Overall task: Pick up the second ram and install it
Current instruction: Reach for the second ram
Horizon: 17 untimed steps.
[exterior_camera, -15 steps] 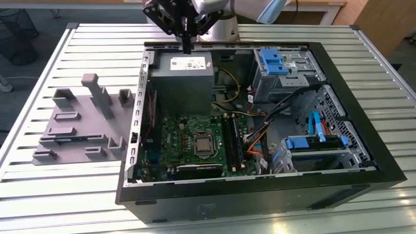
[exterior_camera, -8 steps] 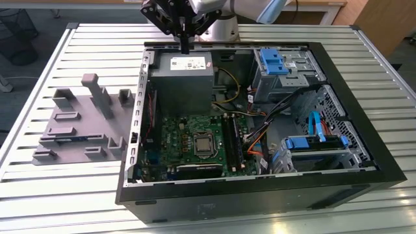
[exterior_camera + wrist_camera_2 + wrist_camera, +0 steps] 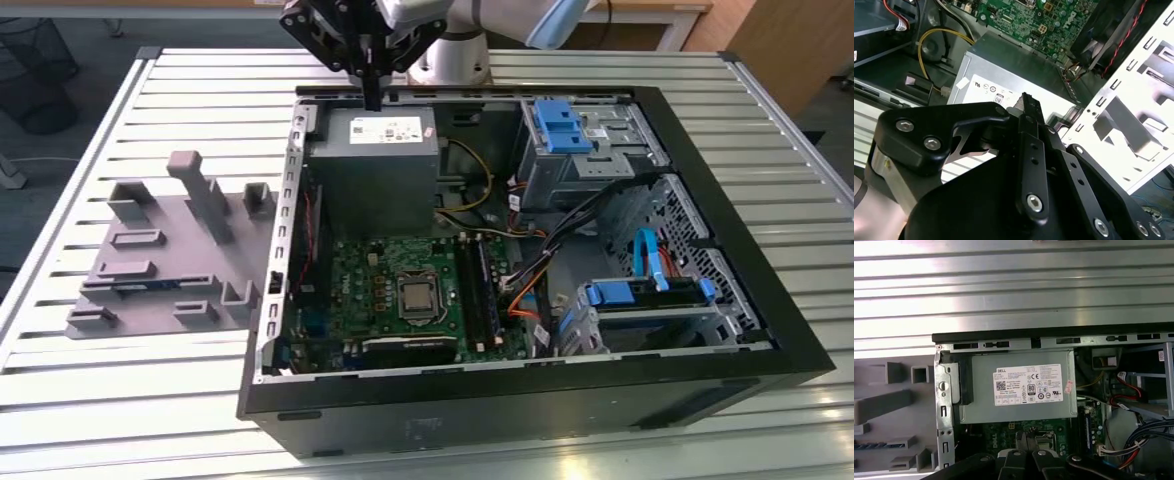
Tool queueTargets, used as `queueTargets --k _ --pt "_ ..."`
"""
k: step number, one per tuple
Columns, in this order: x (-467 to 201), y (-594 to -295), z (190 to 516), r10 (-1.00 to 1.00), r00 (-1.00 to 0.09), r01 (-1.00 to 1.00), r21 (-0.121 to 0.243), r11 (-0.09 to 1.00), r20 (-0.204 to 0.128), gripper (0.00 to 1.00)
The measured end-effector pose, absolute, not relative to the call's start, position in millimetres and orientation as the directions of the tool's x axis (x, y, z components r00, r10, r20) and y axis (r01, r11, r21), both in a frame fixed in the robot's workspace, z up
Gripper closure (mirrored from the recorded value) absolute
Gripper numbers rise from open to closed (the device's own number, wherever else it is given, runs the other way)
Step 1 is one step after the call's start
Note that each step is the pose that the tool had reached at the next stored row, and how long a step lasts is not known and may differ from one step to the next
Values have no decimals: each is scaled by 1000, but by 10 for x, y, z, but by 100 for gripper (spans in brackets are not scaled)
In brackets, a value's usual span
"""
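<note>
The second ram (image 3: 142, 286) lies in a slot of the grey holder (image 3: 167, 225) on the table, at the exterior view's left of the open computer case (image 3: 534, 390). In the first wrist view the ram (image 3: 879, 445) shows as a thin blue-green strip in that holder. My gripper (image 3: 371, 100) hangs above the case's far edge, over the grey power supply (image 3: 374, 150), well away from the ram. Its fingers look pressed together with nothing between them in both wrist views, gripper (image 3: 1026, 102) and gripper (image 3: 1026, 439). The long black memory slots (image 3: 478, 290) sit beside the processor socket.
The green motherboard (image 3: 400, 290) covers part of the case floor. Blue drive-bay clips (image 3: 561, 125) and cables (image 3: 534, 270) crowd the exterior view's right side. The case stands on a slatted metal table (image 3: 120, 400). The arm's base (image 3: 447, 55) stands behind the case.
</note>
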State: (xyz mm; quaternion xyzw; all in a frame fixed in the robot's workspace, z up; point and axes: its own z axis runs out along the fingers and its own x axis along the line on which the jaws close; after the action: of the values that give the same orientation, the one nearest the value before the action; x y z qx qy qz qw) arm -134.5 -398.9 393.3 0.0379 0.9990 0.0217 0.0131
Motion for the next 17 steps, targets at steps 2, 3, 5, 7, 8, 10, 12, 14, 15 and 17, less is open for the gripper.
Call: queueTargets --k 2,3,5,7,8,10,12,14,15,17 --pt "-1358 -3989 3933 76 -997 75 44 996 -24 89" --pt "-1364 -3989 3933 76 -997 75 44 996 -24 89" --pt "-1376 -3989 3933 76 -997 75 44 996 -24 89" --pt "-1386 -3989 3932 76 -997 75 44 996 -24 89" --pt "-1391 -3989 3933 76 -997 75 44 996 -24 89" --pt "-1399 -3989 3932 76 -997 75 44 996 -24 89" --pt "-1409 -3989 3932 76 -997 75 44 996 -24 89" --pt "-1419 -3989 3932 76 -997 75 44 996 -24 89" --pt "-1424 -3989 3932 76 -997 75 44 996 -24 89" --pt "-1433 -3989 3931 76 -997 75 44 996 -24 89"
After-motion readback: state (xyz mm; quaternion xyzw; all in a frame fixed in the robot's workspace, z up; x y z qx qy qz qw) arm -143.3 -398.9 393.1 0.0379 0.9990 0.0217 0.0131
